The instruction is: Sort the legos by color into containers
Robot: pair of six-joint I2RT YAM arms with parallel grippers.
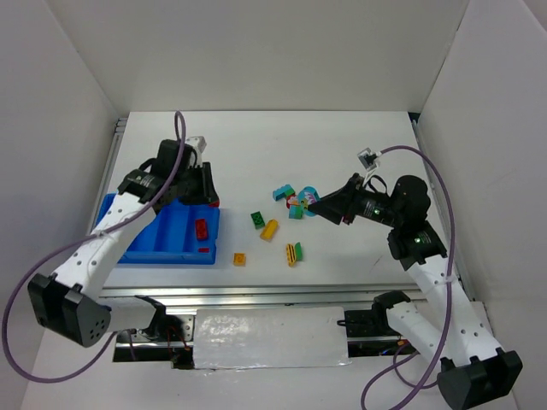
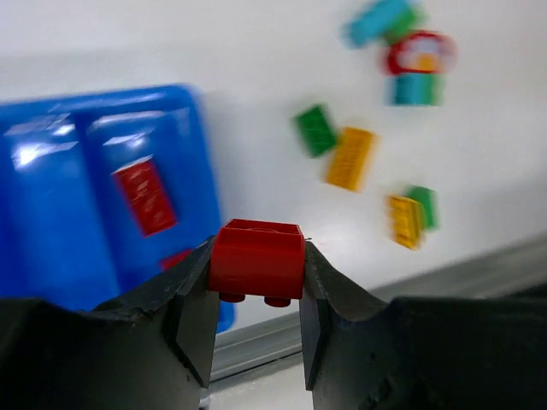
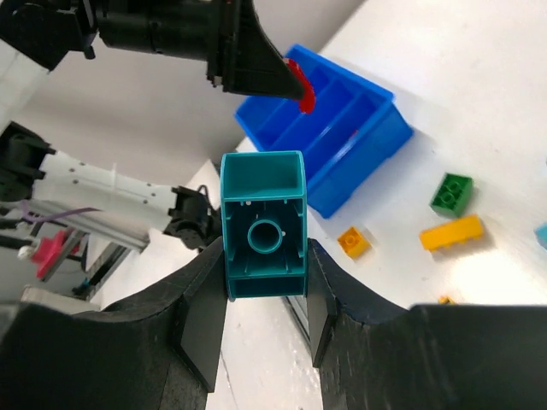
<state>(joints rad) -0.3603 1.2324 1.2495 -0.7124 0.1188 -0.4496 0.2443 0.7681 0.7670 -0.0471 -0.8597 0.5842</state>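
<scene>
While the left hand (image 2: pixel 256 286) holds a red brick (image 2: pixel 256 256) pinched tight above the right side of the blue tray (image 1: pixel 141 248), lowering it close over the compartment (image 1: pixel 202 240) where a second red brick (image 1: pixel 201 229) lies should stop it bouncing out. Right of the tray, loose legos (image 1: pixel 269 228) wait on the table (image 1: pixel 342 154). Farther right, the right hand (image 3: pixel 263 290) grips a teal brick (image 3: pixel 263 218) aloft, needing a compartment free of red.

You're seeing a bright-blue tray (image 1: pixel 171 245) sitting on the white desk (image 1: pixel 342 145); black right fingers (image 3: pixel 201 342) are pinching a teal brick (image 3: pixel 263 224) (black left fingers (image 2: pixel 192 316), a red brick (image 2: pixel 256 259)).
</scene>
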